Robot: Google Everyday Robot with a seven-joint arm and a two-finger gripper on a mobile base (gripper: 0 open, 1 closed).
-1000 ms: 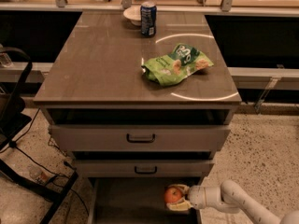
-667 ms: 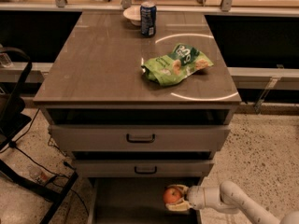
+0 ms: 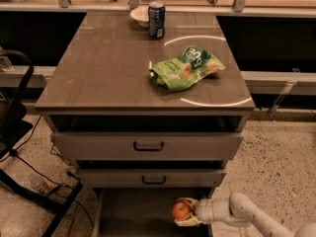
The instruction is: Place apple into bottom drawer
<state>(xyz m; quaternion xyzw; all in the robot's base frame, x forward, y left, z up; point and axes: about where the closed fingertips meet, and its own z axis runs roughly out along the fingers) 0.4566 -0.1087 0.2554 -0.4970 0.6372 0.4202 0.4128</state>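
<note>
Small round red-orange apple (image 3: 180,210): no real long axis, can't tell where the stem points. Basically same spot as a sec ago. The pale two-finger gripper (image 3: 178,212) is clamped on it, fingers above & below, over the open grey bottom drawer (image 3: 133,214), right side.

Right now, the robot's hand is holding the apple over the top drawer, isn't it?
Not quite. The hand is holding the apple, but it is over the open bottom drawer, not the top one. The camera view shows this low in the picture.
</note>
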